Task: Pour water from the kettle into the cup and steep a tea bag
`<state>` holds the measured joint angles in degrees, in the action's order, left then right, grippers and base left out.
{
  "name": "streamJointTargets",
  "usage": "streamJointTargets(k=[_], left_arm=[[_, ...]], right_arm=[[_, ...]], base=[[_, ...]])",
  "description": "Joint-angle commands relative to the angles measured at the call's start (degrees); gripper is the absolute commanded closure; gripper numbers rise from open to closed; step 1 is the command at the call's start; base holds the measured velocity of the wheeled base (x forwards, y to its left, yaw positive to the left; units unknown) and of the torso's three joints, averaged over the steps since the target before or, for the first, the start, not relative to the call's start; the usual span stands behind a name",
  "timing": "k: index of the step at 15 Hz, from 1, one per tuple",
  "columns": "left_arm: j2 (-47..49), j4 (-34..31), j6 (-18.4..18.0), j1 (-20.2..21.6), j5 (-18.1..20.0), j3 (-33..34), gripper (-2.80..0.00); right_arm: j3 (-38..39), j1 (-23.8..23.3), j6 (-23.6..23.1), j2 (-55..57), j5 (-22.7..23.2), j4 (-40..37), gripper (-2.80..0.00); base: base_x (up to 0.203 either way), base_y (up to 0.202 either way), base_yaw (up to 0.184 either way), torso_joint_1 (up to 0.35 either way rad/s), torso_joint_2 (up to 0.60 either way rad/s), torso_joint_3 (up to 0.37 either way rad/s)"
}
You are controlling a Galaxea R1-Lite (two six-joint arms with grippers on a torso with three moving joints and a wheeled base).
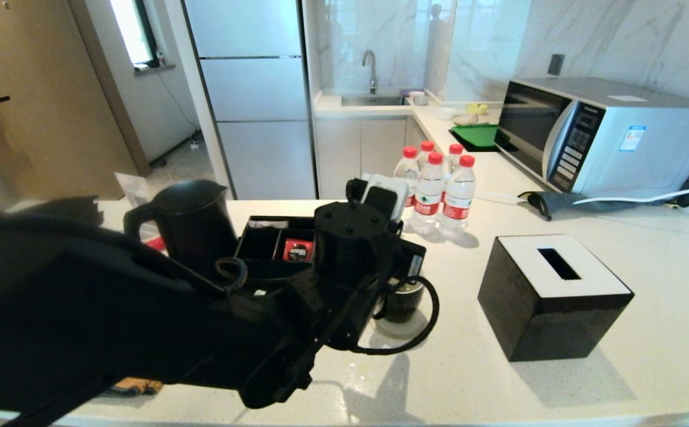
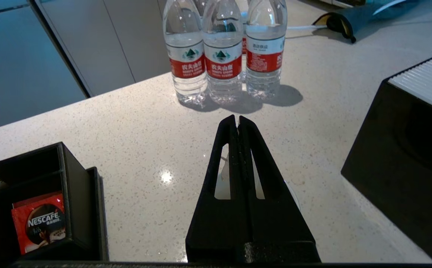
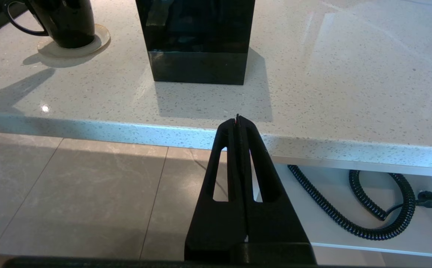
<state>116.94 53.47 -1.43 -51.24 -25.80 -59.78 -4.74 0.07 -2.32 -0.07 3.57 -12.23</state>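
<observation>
The left gripper [image 2: 237, 121] was pinched tight, hovering above the cup [image 1: 405, 299] mid-countertop [image 1: 647, 332]. The right gripper [image 3: 237, 120], also closed, hung off the front edge. Five water bottles [image 1: 433, 184] stood at the back; one kettle [image 1: 193, 222] stood left.

Matte black left arm [image 1: 142, 308], looped black cable [image 1: 415, 332], slotted tapering black jaws.

The left arm [image 1: 142, 320] blocks most of the cup [image 1: 405, 301], so no telling what's inside. Kettle [image 1: 193, 222] base is hidden too. Bottles [image 2: 221, 48] lose their caps off the left wrist view's edge.
</observation>
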Motion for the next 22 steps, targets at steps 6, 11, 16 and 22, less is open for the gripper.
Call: streamJointTargets(k=[6,11,16,22], left_arm=[[-0.8,-0.8,-1.7,-0.1,0.0,-2.5,0.0],[-2.4,-4.7,-3.6,-0.6,0.4,-8.3,0.0],[-3.7,-5.3,-4.2,-2.1,0.2,-9.8,0.0],[-3.1,-5.1,-4.1,-3.5,0.1,-9.8,0.0]], right_arm=[[0.0,0.0,-0.1,0.1,0.0,-0.1,0.0],[0.0,0.0,-0.1,0.1,0.0,-0.1,0.0],[0.0,0.0,-0.1,0.1,0.0,-0.1,0.0],[0.0,0.0,-0.1,0.1,0.0,-0.1,0.0]], base=[[0.0,0.0,0.0,0.0,0.0,0.0],[0.0,0.0,0.0,0.0,0.0,0.0],[0.0,0.0,0.0,0.0,0.0,0.0],[0.0,0.0,0.0,0.0,0.0,0.0]])
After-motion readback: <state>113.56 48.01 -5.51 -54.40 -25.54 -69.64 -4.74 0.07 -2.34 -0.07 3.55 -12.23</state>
